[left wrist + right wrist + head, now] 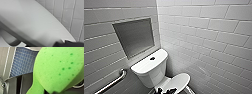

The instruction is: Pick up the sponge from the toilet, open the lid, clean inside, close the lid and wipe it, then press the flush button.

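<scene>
Currently the left gripper [170,90] sits at the toilet [149,70] against its tilted-up lid [181,82]; whether it is spread or closed, can't tell. The right gripper [55,92] pinches the sponge [58,68] off the toilet. The flush button [152,58] sits centred on the toilet's tank top.

1. Right wall [214,37]: glossy white brick-bond tile, pale grout lines.
2. Left wall [99,30]: same tile, in shade, reads greyer.
3. Niche [134,36]: rectangular recess in the left wall near the corner, grey inside.
4. Grab bar [112,82]: metal, mounted on the left wall below the niche, slanting in the head view.
5. Floor [21,63]: small square blue-grey mosaic tiles, light grout.
6. Wall tiles [67,13]: white, grey joints, close in the left wrist view.
</scene>
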